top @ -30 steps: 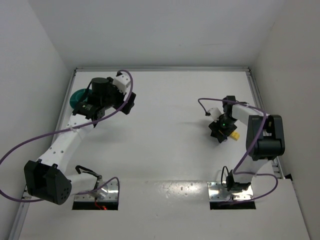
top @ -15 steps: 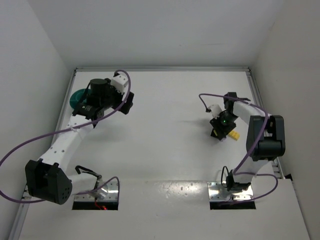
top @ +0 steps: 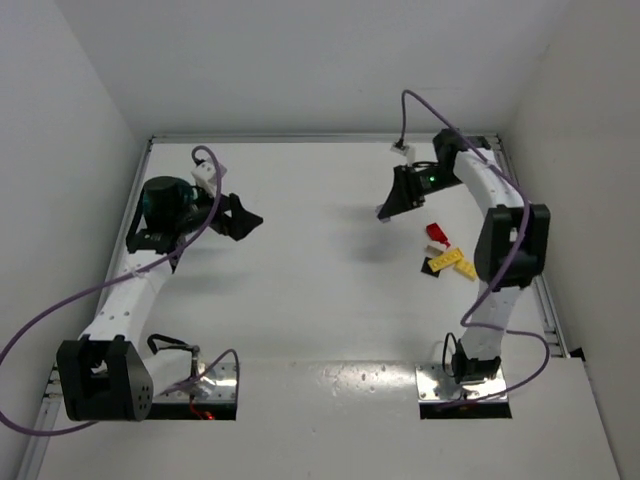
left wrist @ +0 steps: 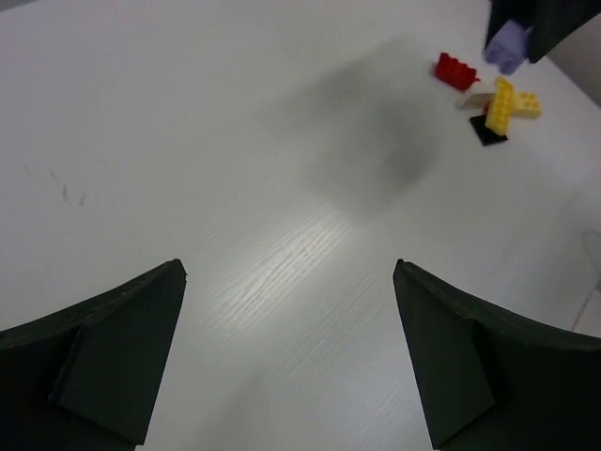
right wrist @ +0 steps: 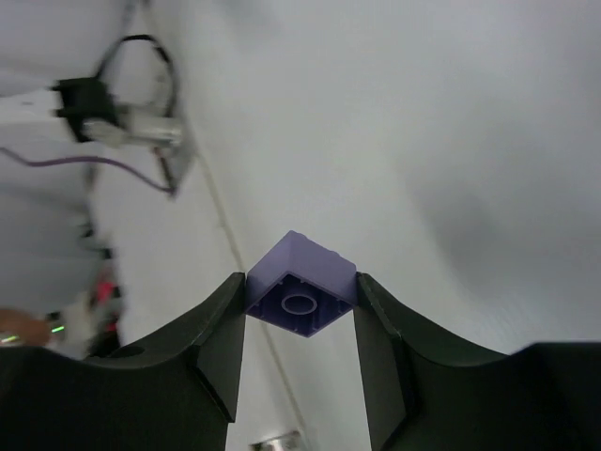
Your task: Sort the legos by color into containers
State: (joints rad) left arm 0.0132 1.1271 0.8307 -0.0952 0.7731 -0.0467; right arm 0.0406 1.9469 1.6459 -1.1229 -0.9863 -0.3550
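Note:
My right gripper is raised above the table's far right and is shut on a purple brick. That brick also shows in the left wrist view. A small pile of legos lies on the table right of centre: a red one, yellow ones, a black piece and a pale one. My left gripper is open and empty at the far left. The teal bowl is mostly hidden under the left arm.
White walls close in the table on the left, far and right sides. The arm bases and metal mounting plates sit at the near edge. A purple cable loops above the right arm.
My right arm has lifted off the lego pile and swung toward the far side with the purple brick, uncovering the pile. My left gripper has turned over the bowl.

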